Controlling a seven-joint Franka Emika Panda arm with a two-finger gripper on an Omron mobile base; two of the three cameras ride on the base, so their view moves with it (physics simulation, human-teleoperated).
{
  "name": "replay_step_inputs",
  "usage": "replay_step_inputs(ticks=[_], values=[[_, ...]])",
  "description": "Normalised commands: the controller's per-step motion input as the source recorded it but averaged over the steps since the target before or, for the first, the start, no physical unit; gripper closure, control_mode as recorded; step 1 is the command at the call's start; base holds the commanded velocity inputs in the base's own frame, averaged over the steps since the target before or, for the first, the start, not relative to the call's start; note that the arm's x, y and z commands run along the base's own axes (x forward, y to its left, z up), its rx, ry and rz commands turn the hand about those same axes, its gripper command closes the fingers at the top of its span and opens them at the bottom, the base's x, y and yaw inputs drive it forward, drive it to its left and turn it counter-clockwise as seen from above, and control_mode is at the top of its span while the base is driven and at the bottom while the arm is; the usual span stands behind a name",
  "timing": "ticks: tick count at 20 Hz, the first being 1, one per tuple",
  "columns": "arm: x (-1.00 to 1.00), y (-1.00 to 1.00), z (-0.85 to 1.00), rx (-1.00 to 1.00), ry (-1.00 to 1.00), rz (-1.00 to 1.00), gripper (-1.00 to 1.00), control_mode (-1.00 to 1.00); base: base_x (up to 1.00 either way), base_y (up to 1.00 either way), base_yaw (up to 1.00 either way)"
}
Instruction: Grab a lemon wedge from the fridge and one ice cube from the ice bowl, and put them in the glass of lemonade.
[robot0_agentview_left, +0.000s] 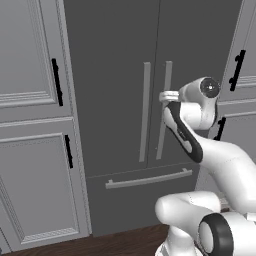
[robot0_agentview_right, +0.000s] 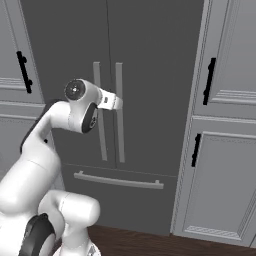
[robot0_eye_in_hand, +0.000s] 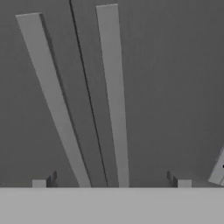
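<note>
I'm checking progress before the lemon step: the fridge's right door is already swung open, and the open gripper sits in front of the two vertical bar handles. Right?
Not quite. Both doors of the fridge are closed, as the left base view shows: flush fronts, only a thin seam between them. The rest holds: the gripper is open in front of the two vertical bar handles.

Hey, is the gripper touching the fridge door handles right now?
Cannot tell. In the hand view the open gripper straddles both handles, but no gap or contact at its tips shows plainly.
</note>
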Motion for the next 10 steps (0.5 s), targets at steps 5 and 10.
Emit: replay_step_inputs(ticks=[5,10], values=[[0.11,-0.12,0.49,0.00,0.28,0.00,-1.00,-1.00,0.00,0.00,0.00],[0.03,0.00,-0.14,-0.01,0.18,0.00,-1.00,-1.00,0.00,0.00,0.00]])
